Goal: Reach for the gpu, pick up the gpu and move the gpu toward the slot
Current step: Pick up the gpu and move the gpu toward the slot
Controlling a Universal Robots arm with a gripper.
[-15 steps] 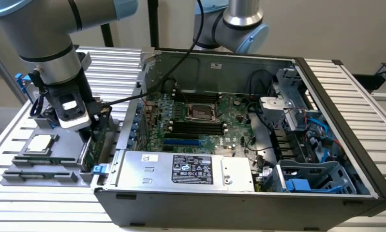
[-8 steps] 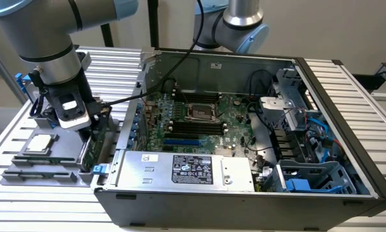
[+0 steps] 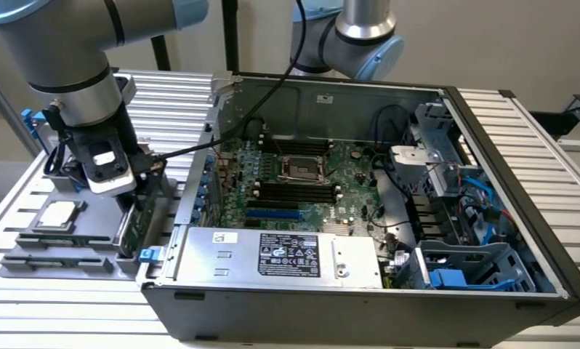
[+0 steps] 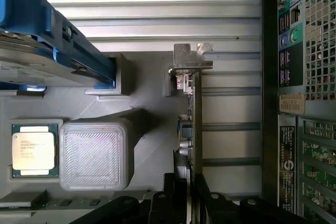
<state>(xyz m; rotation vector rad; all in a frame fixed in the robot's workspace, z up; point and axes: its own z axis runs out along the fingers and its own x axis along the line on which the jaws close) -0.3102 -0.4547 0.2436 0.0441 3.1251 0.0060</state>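
One gpu (image 4: pixel 195 109) on edge, lengthwise from gripper (image 4: pixel 187 183) to bracket (image 4: pixel 192 60), fingers (image 4: pixel 170 188) clamping it

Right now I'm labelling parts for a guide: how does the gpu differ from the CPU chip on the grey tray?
The gpu stands on edge; the CPU chip lies flat. The gpu is a long green card with a metal bracket; the CPU chip is small, square, silver. Both sit on the grey tray.
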